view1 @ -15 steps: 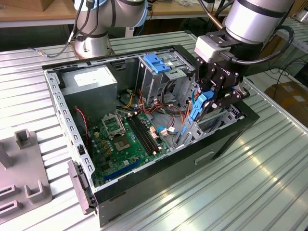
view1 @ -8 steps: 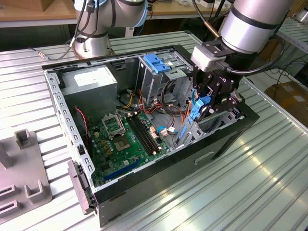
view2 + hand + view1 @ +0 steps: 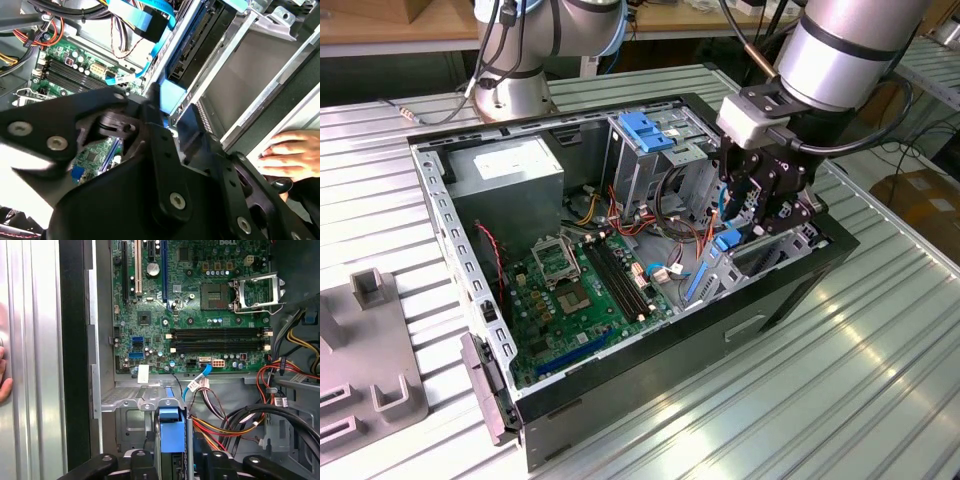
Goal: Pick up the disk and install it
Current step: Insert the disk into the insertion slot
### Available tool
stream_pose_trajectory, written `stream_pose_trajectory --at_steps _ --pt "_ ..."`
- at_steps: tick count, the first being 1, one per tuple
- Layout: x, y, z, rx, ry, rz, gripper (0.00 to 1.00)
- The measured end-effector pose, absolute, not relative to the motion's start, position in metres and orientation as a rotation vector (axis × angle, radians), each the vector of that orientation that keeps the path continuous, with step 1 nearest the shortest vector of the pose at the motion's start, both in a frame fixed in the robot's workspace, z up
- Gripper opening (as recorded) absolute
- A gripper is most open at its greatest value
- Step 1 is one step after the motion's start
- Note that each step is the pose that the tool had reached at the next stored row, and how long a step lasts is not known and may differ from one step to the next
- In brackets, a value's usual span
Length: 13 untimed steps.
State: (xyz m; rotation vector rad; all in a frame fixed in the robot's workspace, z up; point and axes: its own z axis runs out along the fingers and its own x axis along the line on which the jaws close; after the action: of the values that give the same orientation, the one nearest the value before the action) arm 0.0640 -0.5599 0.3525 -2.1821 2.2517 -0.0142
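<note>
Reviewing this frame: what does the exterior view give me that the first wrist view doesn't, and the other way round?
Exterior view's extras: the arm, the grey power supply, the blue latch atop the drive cage, and a grey fixture on the table.
First wrist view's extras: a person's hand on the table beside the case.
Shared: the green motherboard, its red and orange cables, and the disk, blue rail uppermost, under the tool inside the open case.
</note>
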Motion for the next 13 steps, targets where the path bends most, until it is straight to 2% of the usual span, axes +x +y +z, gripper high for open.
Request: stream_pose_trajectory --at_steps 4,5,6,13 --pt "0.0640 -0.5599 0.3523 -2.182 2.252 -0.014 0.18" --pt "0.0640 -0.5599 0.3523 -2.182 2.252 -0.014 0.18" --pt "0.0640 -0.5599 0.3523 -2.182 2.252 -0.014 0.12" --pt "0.0641 -0.5599 0.3523 -2.182 2.252 -0.014 0.10"
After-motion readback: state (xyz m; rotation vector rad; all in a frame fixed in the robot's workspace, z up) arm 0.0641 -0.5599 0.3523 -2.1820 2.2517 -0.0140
